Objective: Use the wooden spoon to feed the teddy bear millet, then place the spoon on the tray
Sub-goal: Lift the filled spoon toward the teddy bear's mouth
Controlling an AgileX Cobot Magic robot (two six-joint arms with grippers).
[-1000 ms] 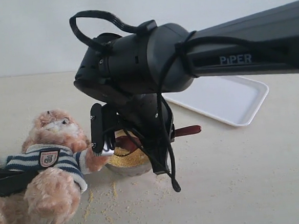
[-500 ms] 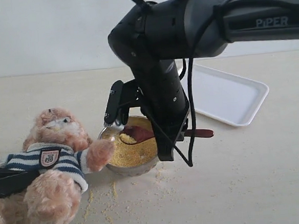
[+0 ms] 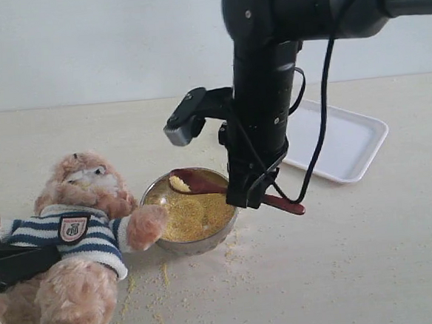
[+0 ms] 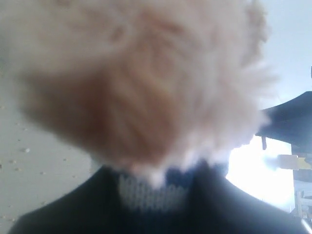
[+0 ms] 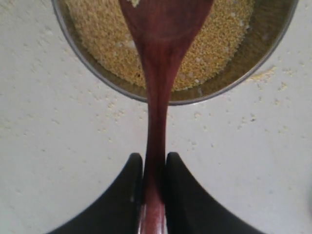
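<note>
Now the teddy bear is lying at lower left, not yet fed; the tray is sitting at right, awaiting the wooden spoon my right gripper is pinching, holding 1 millet scoop over the bowl.

Left wrist view: bear fur fills the upper middle, blurred (too close). Left gripper is just a dark smear, so its grip can't be read. Exterior: bear's legs cut by bottom edge, spoon handle partly behind right gripper, tray corner behind arm. Right wrist: spoon tip & bowl cut off.
</note>
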